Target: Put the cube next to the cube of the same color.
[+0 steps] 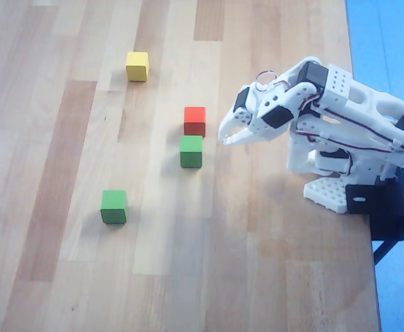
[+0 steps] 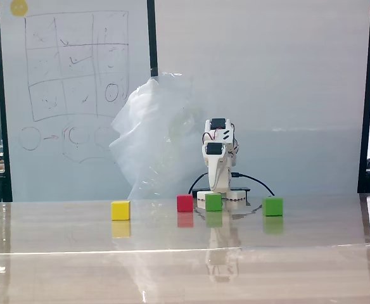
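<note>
Two green cubes lie on the wooden table. One green cube (image 1: 191, 151) (image 2: 213, 201) sits just below the red cube (image 1: 195, 120) (image 2: 185, 202) in the overhead view, almost touching it. The other green cube (image 1: 113, 206) (image 2: 273, 206) stands alone, lower left in the overhead view. My gripper (image 1: 223, 138) hangs a short way to the right of the first green cube and the red one, touching neither. Its fingers are shut with nothing between them. In the fixed view the arm (image 2: 217, 161) faces the camera behind that cube.
A yellow cube (image 1: 137, 66) (image 2: 120, 210) sits apart at the upper left in the overhead view. The arm's white base (image 1: 330, 190) and a black clamp (image 1: 385, 207) stand at the table's right edge. A crumpled plastic sheet (image 2: 153, 139) and a whiteboard (image 2: 71, 95) lie behind.
</note>
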You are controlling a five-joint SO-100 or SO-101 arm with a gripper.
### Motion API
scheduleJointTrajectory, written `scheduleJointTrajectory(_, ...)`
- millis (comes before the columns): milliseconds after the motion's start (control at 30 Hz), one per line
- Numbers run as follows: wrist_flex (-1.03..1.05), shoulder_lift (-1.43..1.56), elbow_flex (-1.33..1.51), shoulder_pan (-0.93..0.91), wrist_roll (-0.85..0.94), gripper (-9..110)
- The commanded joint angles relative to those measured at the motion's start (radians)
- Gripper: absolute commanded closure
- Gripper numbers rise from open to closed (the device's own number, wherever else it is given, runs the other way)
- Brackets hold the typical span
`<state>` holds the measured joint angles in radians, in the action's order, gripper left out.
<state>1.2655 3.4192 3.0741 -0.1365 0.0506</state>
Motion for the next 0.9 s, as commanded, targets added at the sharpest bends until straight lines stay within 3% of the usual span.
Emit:
scheduleJointTrajectory(0, 0.002, 0.031, -0.018, 0.011, -0.006, 102)
scheduleJointTrajectory(867, 0.002, 0.023, -0.021, 0.017, 0.005, 101)
